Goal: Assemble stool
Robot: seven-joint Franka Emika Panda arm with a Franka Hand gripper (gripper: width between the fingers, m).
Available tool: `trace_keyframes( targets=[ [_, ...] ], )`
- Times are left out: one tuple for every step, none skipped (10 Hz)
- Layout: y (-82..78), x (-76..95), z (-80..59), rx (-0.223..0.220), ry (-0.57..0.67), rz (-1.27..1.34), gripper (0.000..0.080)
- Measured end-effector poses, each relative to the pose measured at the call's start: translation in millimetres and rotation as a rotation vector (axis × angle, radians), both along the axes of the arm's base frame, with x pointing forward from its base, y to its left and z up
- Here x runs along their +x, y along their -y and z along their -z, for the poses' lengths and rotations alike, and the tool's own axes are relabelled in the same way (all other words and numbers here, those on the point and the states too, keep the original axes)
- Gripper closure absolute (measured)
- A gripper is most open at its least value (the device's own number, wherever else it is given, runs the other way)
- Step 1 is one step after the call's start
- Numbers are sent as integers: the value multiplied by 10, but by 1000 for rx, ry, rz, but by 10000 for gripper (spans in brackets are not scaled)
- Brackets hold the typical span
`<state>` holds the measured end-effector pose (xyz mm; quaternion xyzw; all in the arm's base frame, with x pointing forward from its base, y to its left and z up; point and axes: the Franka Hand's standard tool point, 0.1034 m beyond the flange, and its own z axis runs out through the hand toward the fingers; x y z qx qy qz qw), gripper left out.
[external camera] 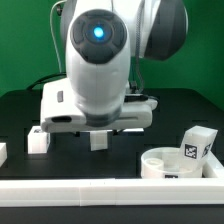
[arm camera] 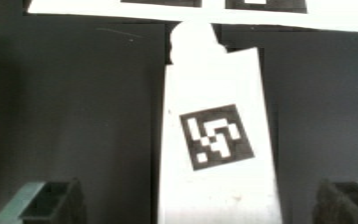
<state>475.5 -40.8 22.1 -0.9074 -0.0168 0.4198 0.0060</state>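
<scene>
White robot arm (external camera: 100, 60) hides much of the matte black table (external camera: 20, 108). The round, socketed plastic seat (external camera: 165, 166) sits at the exterior view's right. A tagged rectangular leg (arm camera: 213, 130) lies between the gripper's (arm camera: 197, 203) wide-spread jaws, touching neither.

No readable text — only tags (arm camera: 217, 138) on several parts.

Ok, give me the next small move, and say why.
Probably lower straight down and close on the leg. In the wrist view it lies between the open jaws, roughly centred, with a gap on each side and nothing held yet. How far above it the jaws stand can't be told, so the descent should be gentle.
</scene>
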Motion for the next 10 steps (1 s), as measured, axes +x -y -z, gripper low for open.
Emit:
trace_keyframes(
  targets=[
    [-7,-28,11,0,-60,1,151],
    [-25,-36,14,1,-116,0,151],
    [-38,14,46,-1,-95,-5,151],
    [-52,0,51,1,-98,-7,151],
    [-61,-34,70,2,-106,-6,151],
    [-66,-79,98,1,-115,-5,151],
    [-70,-118,132,1,-116,-6,151],
    [-63,-142,158,1,-116,-6,151],
    [-55,-135,166,0,-111,-5,151],
    [-55,-123,165,0,-108,-6,178]
  ],
)
